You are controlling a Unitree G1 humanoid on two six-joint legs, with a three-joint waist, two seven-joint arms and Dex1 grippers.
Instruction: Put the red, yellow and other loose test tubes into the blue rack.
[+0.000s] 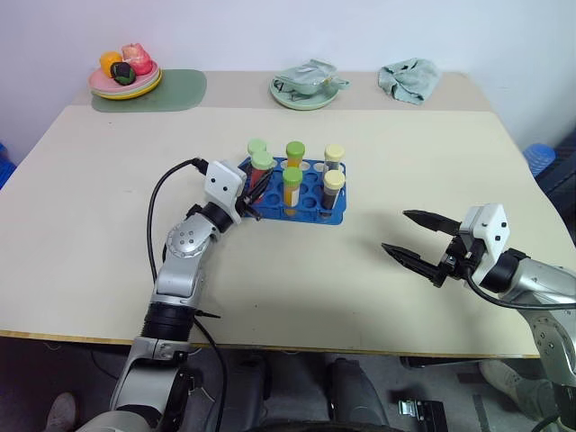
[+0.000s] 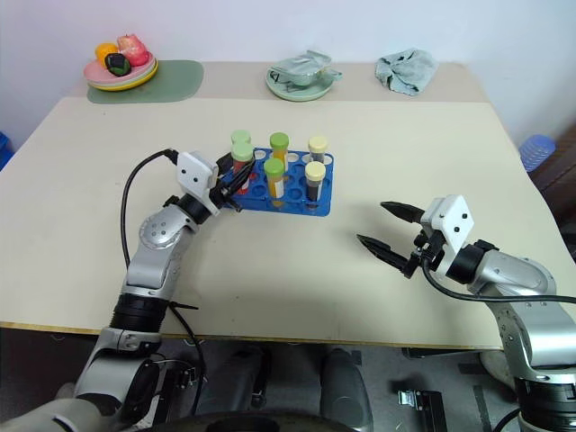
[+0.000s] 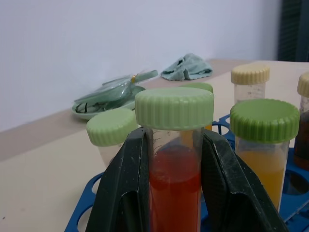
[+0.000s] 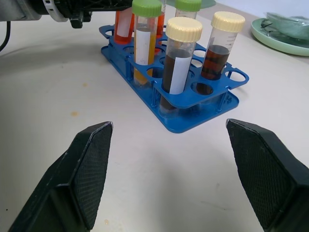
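Nearest the robot, the right gripper [image 1: 416,238] hangs just above the cream table [image 1: 378,297] with its two black fingers spread wide and nothing between them, both tips aimed toward the blue rack [image 1: 331,216], which stands well ahead of them. The right wrist view gives what the head views cannot: between and beyond those parted fingers [image 4: 89,169] the rack [image 4: 193,123] shows at close range, with empty holes along its near edge, a cream-capped tube of dark liquid [image 4: 179,58] at the near corner, a second cream-capped dark tube [image 4: 219,46] beside it, and a green-capped tube of orange-yellow liquid [image 4: 143,41] behind. Farther out, the left gripper [image 1: 253,194] sits at the rack's far-left end, its forearm bent up from the elbow and the fingers pointing across toward the rack, slightly raised. The left wrist view shows the grip itself: the two fingers [image 3: 123,193] are pressed against either side of the red tube [image 3: 174,159], a green-capped tube of red liquid held upright between them over the blue rack's cells; whether its base is seated in a cell cannot be told. Just past the fingertips stand another green-capped tube [image 3: 112,128] and a green-capped orange one [image 3: 263,140]. Beyond the rack, at the table's far edge, lie a green plate with crumpled wrapping [image 1: 306,83], a crumpled green cloth [image 1: 409,77] and a plate of fruit [image 1: 126,74] on a green mat [image 1: 175,90].
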